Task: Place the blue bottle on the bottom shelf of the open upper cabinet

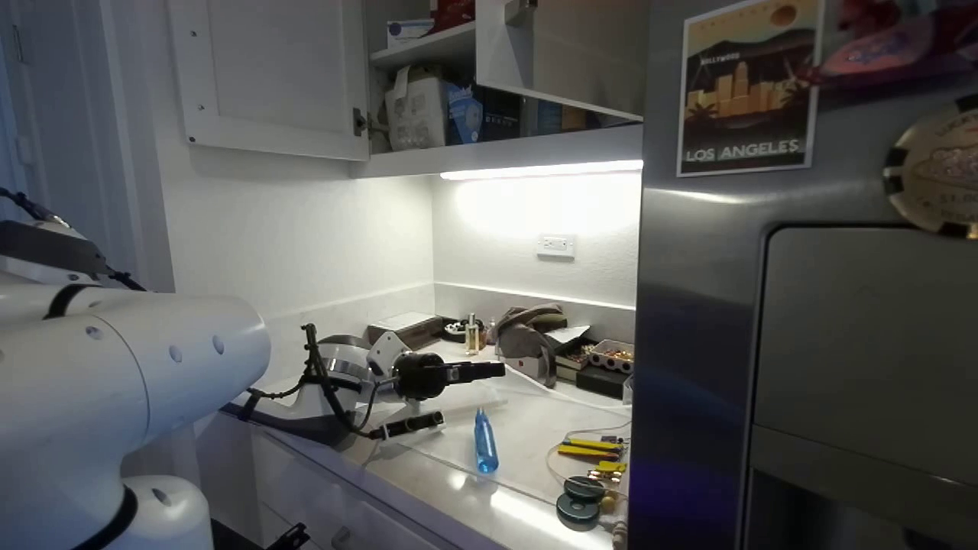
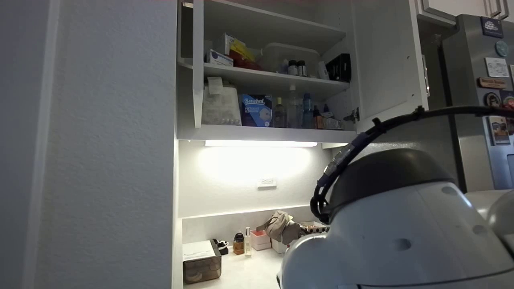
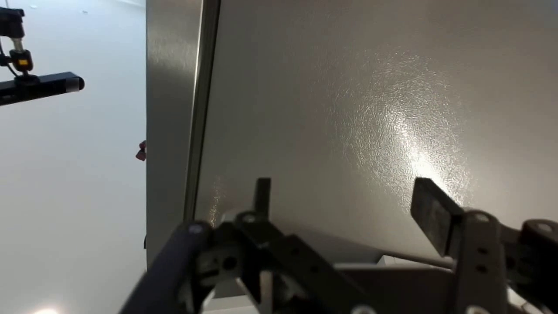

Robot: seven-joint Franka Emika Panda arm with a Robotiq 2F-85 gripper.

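- In an exterior view, the blue bottle (image 1: 486,444) showed below the gripper (image 1: 498,370), against the near part of the countertop (image 1: 458,489); not grasped. Whether it stood or lay there, could not tell.
- Same view: upper cabinet (image 1: 271,76) stood open, its bottom shelf (image 1: 504,153) well above the bottle. Judged: placing not done; grasping, lifting and setting down all left.
- Writing: poster (image 1: 749,92) on the fridge (image 1: 707,305), at right, read "HOLLYWOOD" and "LOS ANGELES"; lettering on the round magnet (image 1: 938,168) only partly legible.
- In an exterior view, bottom shelf carried other bottles (image 2: 280,115) and a blue box (image 2: 257,110) marked "Benehal", smaller line apparently "PARTICULATE RESPIRATOR". Task's bottle not made out among them. Cards (image 2: 498,66) at the right edge too small to read.
- In the wrist view, gripper unclenched: fingers (image 3: 429,213) stood well apart, nothing between them. No legible writing.
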